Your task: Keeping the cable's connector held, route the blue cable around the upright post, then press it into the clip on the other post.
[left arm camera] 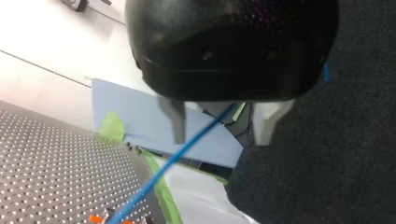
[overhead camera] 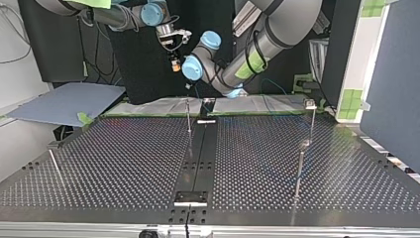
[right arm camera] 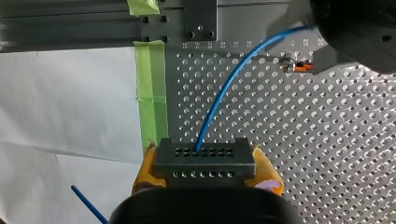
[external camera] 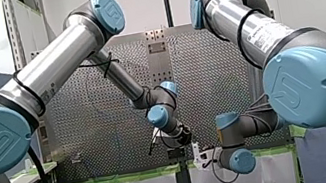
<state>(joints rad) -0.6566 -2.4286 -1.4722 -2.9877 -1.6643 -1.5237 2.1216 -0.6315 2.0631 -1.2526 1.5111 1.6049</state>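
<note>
Two claws tend the blue cable [right arm camera: 224,88] at the top view's twelve o'clock. My right claw [right arm camera: 205,171] squeezes its connector [right arm camera: 204,156]. My left claw [left arm camera: 220,133] is spread apart around it, so it could slip out.

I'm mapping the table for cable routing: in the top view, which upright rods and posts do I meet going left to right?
Leaning rod → thin middle post → nearer right post → farther right post.
</note>
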